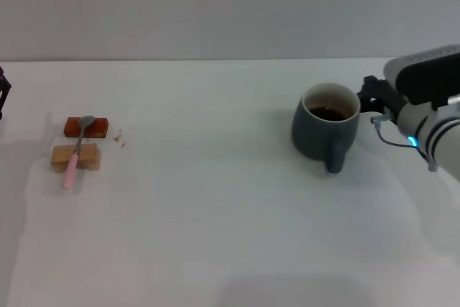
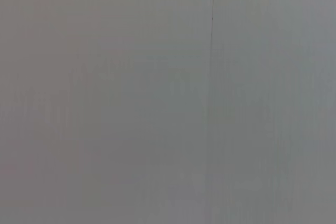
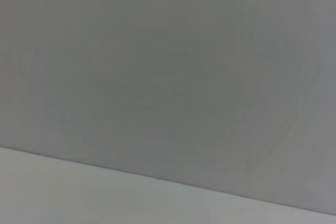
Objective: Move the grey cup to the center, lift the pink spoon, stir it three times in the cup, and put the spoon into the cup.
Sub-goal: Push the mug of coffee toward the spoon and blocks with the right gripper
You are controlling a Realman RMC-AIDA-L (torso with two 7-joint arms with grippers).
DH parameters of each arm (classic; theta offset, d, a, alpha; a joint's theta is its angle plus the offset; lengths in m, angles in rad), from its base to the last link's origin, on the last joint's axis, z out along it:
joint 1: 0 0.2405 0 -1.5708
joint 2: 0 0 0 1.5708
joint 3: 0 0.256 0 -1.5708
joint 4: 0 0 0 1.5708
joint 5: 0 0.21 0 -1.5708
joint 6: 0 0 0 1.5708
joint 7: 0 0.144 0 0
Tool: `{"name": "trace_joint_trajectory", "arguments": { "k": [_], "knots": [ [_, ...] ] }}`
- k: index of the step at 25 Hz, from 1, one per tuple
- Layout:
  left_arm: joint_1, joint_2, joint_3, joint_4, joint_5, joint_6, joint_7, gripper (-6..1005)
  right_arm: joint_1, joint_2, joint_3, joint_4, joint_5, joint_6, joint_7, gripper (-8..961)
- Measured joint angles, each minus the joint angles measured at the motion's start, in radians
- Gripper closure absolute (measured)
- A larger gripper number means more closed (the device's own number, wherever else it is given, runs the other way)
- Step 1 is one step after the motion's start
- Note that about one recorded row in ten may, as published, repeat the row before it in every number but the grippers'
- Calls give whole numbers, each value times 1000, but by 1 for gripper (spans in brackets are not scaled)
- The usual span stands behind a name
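Observation:
In the head view the grey cup [image 1: 325,129] stands upright on the white table at the right, with dark liquid inside and its handle toward the front. My right gripper [image 1: 374,97] is just beside the cup's right rim; whether it touches the cup does not show. The pink spoon [image 1: 75,154] lies far left, propped across a tan block [image 1: 75,157], with its metal bowl on a reddish-brown block [image 1: 86,127]. Only a dark sliver of my left gripper [image 1: 3,91] shows at the left edge, away from the spoon. Both wrist views show only blank grey surfaces.
A few small reddish crumbs [image 1: 120,139] lie right of the blocks. The white table [image 1: 215,206] runs wide between the spoon and the cup. A grey wall stands behind the table's far edge.

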Motion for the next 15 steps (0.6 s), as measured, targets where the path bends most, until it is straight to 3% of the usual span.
{"name": "trace_joint_trajectory", "arguments": {
  "k": [15],
  "knots": [
    [2,0,0,0,-1,3,1,158,26,13,-109,142,-4,72,8,954]
  ]
}}
